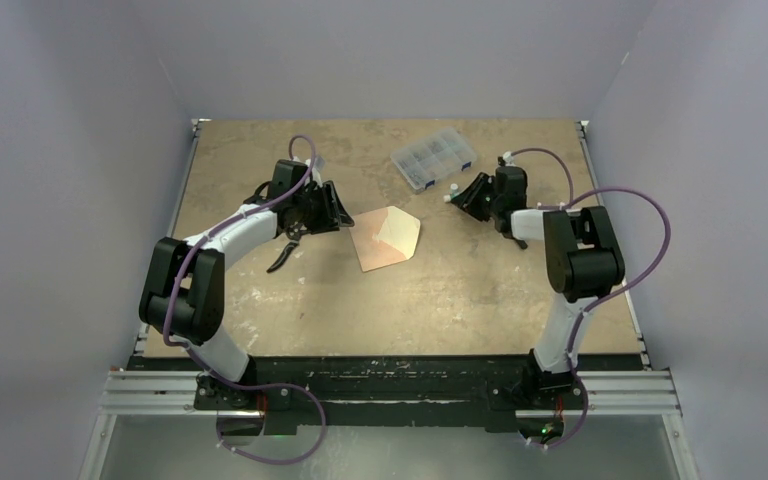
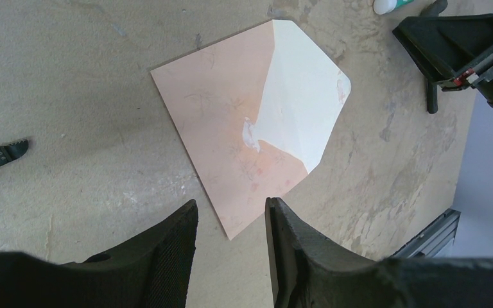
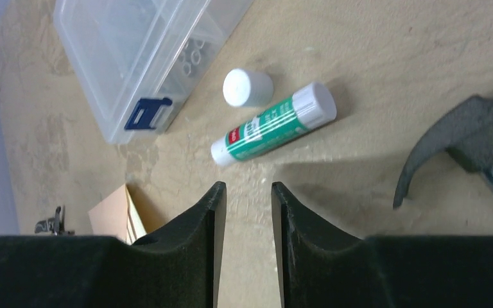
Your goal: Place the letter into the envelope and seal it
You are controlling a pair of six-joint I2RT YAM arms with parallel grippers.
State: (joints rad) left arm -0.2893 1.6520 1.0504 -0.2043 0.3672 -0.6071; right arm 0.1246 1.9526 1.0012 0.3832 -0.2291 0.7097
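The envelope [image 1: 387, 238] lies mid-frame with its flap open, not yet sealed, the letter not visible, perhaps already inside; left gripper [image 2: 231, 237] and right gripper [image 3: 247, 212] both have fingers apart, empty.

Overhead view, wrist closeups, envelope [image 1: 387, 238] shared

Open tabletop [image 1: 440, 300] lies on the near side of the envelope [image 1: 388, 238]. Beyond it, a plastic box [image 1: 434, 158], glue stick [image 3: 273, 122], cap [image 3: 247, 87] and hammer [image 3: 468, 138] crowd the way.
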